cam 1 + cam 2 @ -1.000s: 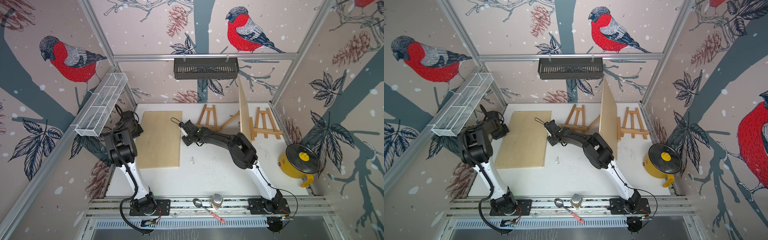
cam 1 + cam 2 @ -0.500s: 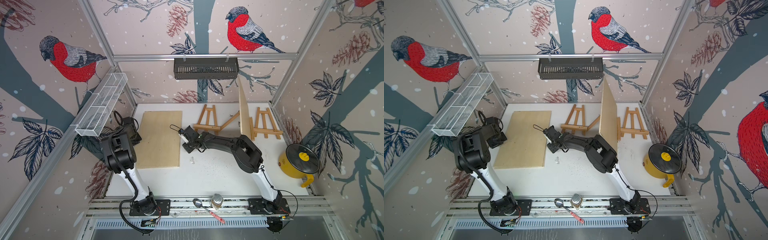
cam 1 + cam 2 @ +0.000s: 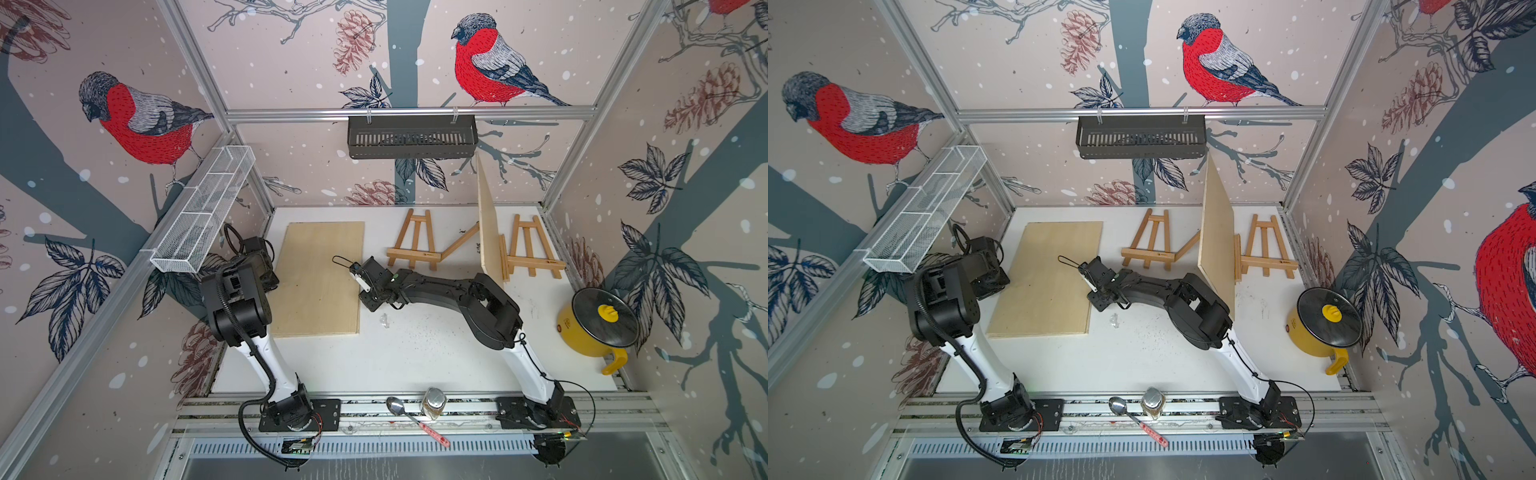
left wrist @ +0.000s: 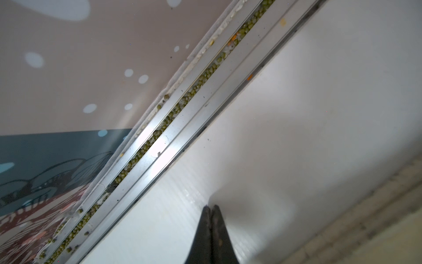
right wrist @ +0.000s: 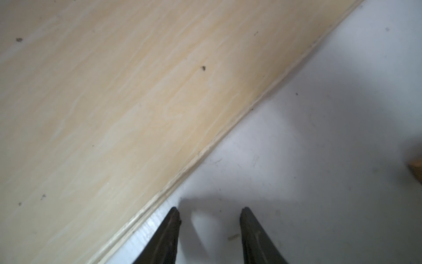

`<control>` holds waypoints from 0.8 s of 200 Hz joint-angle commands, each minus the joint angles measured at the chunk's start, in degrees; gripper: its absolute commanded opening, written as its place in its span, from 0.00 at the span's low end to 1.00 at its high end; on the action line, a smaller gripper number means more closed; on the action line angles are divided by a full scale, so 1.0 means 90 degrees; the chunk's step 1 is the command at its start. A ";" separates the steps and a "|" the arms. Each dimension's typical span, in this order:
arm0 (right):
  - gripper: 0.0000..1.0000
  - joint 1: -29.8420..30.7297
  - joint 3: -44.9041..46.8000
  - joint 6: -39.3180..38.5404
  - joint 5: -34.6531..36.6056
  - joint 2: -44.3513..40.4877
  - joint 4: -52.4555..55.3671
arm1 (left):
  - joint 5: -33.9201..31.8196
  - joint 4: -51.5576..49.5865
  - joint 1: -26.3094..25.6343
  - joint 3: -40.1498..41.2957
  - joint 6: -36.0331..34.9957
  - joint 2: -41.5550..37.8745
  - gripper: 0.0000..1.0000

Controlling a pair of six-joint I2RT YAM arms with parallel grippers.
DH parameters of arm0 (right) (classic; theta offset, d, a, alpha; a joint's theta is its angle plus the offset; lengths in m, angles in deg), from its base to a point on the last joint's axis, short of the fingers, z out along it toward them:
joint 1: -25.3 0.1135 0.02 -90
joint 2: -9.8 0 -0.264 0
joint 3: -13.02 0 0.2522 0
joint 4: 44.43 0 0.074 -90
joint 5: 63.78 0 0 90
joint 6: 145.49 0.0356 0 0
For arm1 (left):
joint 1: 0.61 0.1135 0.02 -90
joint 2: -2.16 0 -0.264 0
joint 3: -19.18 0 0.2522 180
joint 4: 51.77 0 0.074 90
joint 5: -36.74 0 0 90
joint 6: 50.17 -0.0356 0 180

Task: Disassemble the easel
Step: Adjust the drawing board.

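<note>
Both top views show two wooden easels at the back of the white table. The left easel (image 3: pixel 413 246) (image 3: pixel 1148 245) carries nothing, and its rear leg (image 3: pixel 459 245) is splayed out to the right. The right easel (image 3: pixel 532 251) (image 3: pixel 1264 249) has a plywood board (image 3: pixel 487 224) (image 3: pixel 1217 232) standing on edge against it. A second board (image 3: pixel 322 278) (image 3: pixel 1046 278) (image 5: pixel 114 102) lies flat at the left. My right gripper (image 5: pixel 210 212) (image 3: pixel 371 301) hangs open and empty over bare table beside that flat board's right edge. My left gripper (image 4: pixel 211 206) is shut and empty near the table's left rail.
A yellow pot (image 3: pixel 598 320) with a black lid stands at the right edge. A spoon (image 3: pixel 409 415) and a jar (image 3: pixel 433 402) lie on the front rail. A small clear scrap (image 3: pixel 384 321) is on the table. Green beans (image 4: pixel 194 89) fill the left rail's groove.
The left gripper has closed and its arm has drawn back toward the front. The right gripper has slid toward the front along the flat board's edge.
</note>
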 commanded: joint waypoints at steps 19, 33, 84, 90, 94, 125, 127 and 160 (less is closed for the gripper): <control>0.45 0.0135 0.0050 0.0107 -0.0017 0.0147 0.0566 | 0.0548 -0.0859 0.0051 0.0238 -0.0039 0.0282 0.00; 0.45 0.0164 0.0079 0.0135 -0.0002 0.0157 0.0557 | 0.0652 -0.0881 0.0035 0.0224 -0.0039 0.0418 0.00; 0.45 0.0178 0.0163 0.0222 0.0044 0.0274 0.0498 | 0.0835 -0.0996 -0.0100 0.0155 -0.0122 0.0525 0.00; 0.45 0.0178 0.0174 0.0223 0.0052 0.0274 0.0489 | 0.0848 -0.1017 -0.0122 0.0140 -0.0139 0.0545 0.00; 0.45 0.0179 0.0181 0.0232 0.0067 0.0274 0.0488 | 0.0851 -0.1036 -0.0141 0.0131 -0.0135 0.0557 0.00; 0.48 0.0110 0.0426 0.0309 0.0193 0.0113 0.0415 | 0.0977 -0.1101 -0.0193 0.0141 -0.0175 0.0560 0.00; 0.48 0.0106 0.0460 0.0318 0.0196 0.0099 0.0392 | 0.0999 -0.1106 -0.0193 0.0136 -0.0174 0.0564 0.00; 0.49 0.0040 0.0809 0.0340 0.0211 -0.0220 0.0168 | 0.1234 -0.1124 -0.0280 0.0171 -0.0153 0.0585 0.00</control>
